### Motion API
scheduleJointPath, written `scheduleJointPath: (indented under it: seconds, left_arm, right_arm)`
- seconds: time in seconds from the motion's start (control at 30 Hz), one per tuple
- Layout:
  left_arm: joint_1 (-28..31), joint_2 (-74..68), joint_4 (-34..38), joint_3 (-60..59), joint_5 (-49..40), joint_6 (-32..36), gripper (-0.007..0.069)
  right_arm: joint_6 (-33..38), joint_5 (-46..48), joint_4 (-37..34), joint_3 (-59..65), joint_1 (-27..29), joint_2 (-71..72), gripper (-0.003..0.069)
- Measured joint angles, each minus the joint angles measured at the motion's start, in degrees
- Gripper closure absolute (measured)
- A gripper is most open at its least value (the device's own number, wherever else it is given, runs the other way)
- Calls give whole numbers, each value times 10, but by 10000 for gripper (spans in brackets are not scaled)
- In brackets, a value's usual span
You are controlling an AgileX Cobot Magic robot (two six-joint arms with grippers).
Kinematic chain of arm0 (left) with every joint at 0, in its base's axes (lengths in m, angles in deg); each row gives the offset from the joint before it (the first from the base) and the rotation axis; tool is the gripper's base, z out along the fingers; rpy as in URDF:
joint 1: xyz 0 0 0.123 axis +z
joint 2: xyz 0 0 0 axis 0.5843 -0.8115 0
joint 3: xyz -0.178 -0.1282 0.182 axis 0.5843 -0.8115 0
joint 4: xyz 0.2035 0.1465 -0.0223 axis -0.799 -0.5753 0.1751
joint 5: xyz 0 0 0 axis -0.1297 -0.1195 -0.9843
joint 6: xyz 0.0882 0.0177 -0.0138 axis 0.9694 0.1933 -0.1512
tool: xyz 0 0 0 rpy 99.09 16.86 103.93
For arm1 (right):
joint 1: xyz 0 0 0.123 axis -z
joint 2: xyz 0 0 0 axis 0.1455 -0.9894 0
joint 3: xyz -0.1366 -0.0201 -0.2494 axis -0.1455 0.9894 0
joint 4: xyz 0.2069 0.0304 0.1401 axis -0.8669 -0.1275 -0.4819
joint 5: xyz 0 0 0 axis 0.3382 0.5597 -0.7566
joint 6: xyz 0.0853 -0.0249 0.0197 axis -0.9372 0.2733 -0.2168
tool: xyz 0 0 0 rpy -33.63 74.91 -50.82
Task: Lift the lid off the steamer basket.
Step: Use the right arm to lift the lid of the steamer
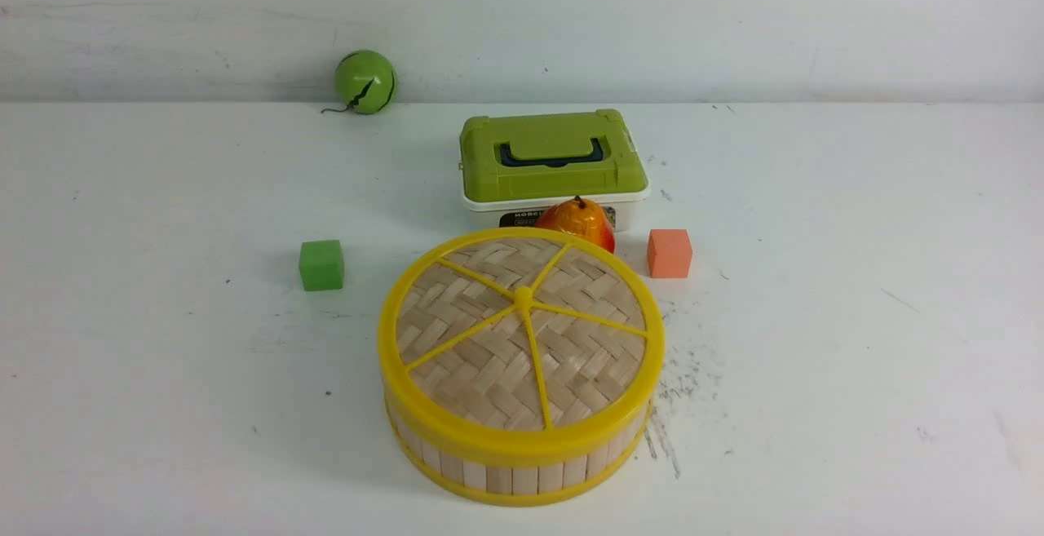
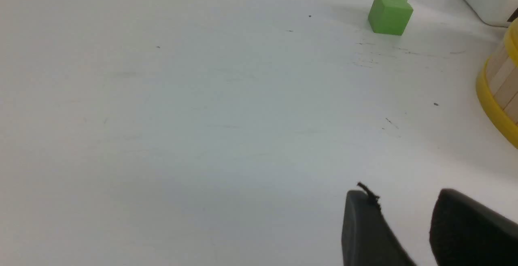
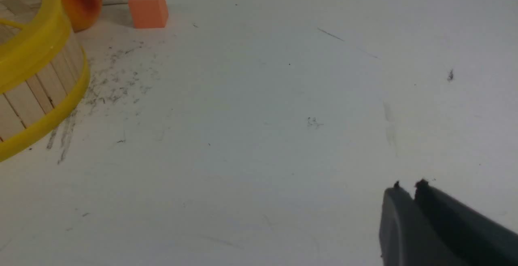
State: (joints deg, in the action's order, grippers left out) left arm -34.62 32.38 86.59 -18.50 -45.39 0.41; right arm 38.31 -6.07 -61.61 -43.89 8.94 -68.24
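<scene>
The steamer basket (image 1: 522, 462) stands at the front middle of the white table, with pale slat walls and yellow rims. The lid (image 1: 522, 332), woven bamboo with a yellow rim and spokes, lies flat on top of it. Neither arm shows in the front view. In the left wrist view my left gripper (image 2: 404, 195) is open over bare table, nothing between its fingers, and the steamer basket's wall (image 2: 499, 84) is off to one side. In the right wrist view my right gripper (image 3: 408, 186) is shut and empty, far from the steamer basket (image 3: 36, 92) and its lid (image 3: 32, 51).
A white box with a green top (image 1: 550, 157) stands behind the basket, an orange-red fruit (image 1: 581, 222) between them. A green cube (image 1: 321, 264) lies left of the basket, an orange cube (image 1: 670, 253) to its right. A green ball (image 1: 364, 81) rests by the back wall.
</scene>
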Motion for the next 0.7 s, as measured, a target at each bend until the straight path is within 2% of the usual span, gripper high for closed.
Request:
scheduleJointPath:
  seconds: [0.7]
  left_arm:
    - [0,0,0,0,0,0,386]
  right_arm:
    - [0,0,1,0,0,0,576]
